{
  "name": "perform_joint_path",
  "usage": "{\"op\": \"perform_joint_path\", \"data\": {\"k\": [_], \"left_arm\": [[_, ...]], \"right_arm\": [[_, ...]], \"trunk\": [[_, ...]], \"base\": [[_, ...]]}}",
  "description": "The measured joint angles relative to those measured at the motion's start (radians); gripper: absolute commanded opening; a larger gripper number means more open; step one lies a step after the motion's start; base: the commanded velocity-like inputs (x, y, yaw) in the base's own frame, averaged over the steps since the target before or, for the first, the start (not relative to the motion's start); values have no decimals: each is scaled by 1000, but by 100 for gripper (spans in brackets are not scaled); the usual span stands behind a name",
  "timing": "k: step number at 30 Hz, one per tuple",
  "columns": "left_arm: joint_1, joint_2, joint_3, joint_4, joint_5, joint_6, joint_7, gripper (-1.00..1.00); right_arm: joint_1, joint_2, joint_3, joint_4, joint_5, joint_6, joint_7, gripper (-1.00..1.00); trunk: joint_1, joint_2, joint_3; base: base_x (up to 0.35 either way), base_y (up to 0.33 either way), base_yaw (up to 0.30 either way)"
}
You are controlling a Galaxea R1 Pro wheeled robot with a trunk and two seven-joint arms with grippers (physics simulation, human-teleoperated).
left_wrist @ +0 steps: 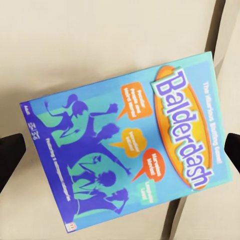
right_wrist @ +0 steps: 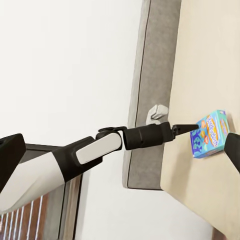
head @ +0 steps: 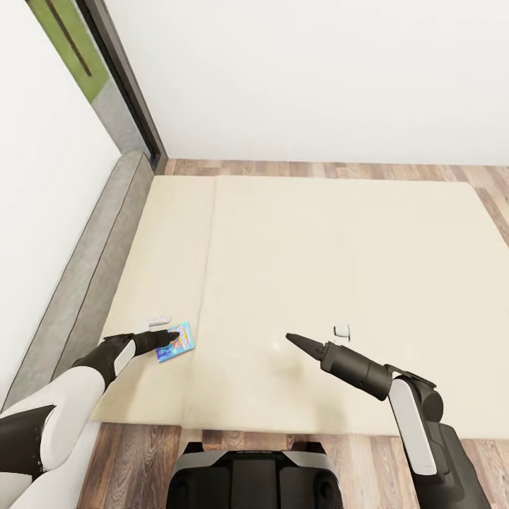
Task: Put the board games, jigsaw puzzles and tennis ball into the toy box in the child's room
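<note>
While the left pincer [head: 168,341] hovers spread over the board game [head: 177,342] (partly hidden), the right pincer is also spread.

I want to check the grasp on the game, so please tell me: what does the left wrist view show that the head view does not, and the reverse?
Left wrist view alone: the board game cover is readable, with the title "Balderdash", an orange oval, speech bubbles and purple silhouettes. The left tool fingertips sit wide apart at the picture's edges.

Head view alone: the whole bed, the right tool hovering over it, the wooden floor and the white wall.

Both: the blue game lying flat on the cream bed beside a seam.
</note>
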Motion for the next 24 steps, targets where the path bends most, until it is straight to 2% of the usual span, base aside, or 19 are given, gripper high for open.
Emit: {"op": "perform_joint_path", "data": {"k": [24], "left_arm": [[0,3,7,-7,0,-15,3,100]], "right_arm": [[2,0,4,0,0,-2,3,100]], "trunk": [[0,0,-39]], "base": [[0,0,0]]}}
